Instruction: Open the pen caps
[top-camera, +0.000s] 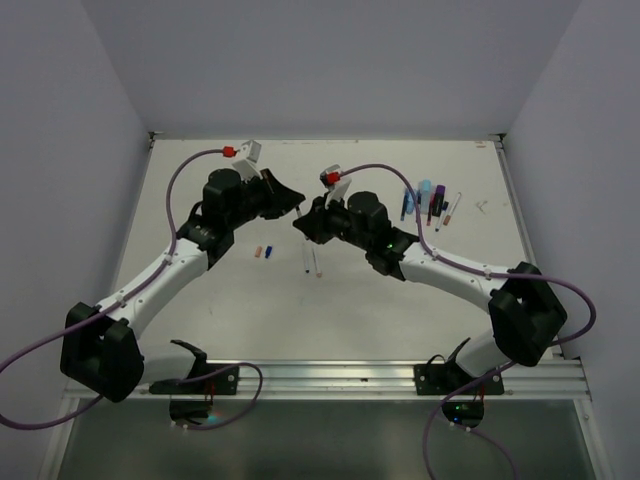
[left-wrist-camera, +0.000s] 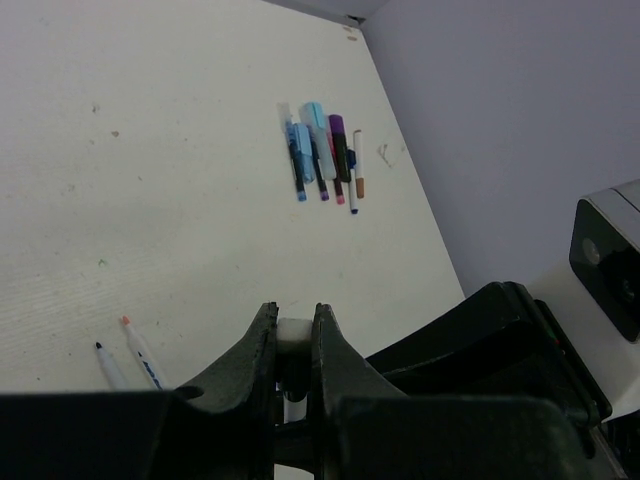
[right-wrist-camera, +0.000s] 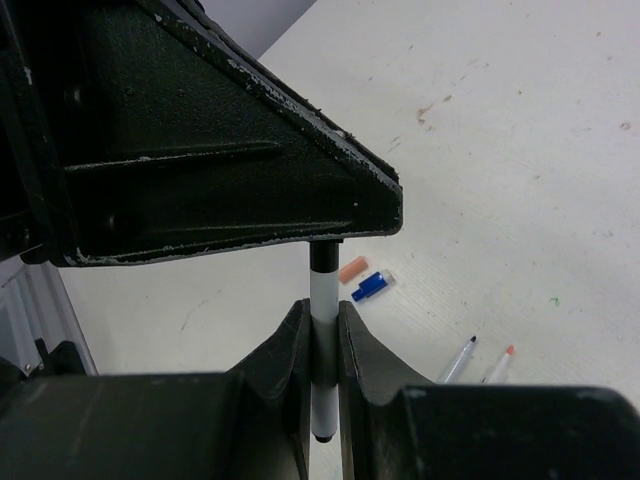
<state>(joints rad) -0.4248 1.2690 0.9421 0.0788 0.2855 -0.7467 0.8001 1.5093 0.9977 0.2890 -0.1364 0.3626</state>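
Currently white pen (right-wrist-camera: 322, 300) held above table (top-camera: 250, 300) centre: right gripper (right-wrist-camera: 320, 335) clamped on barrel, left gripper (left-wrist-camera: 296, 335) clamped on other end by black cap (right-wrist-camera: 323, 256); long axis runs jaw to jaw, pull apart along it

Found no readable text, label, brand or number anywhere; possibly blue print on one white pen (left-wrist-camera: 143, 362), too blurred to read.

Soft, even light, faint shadows; close foregrounds in the 2 wrist views are blurred.
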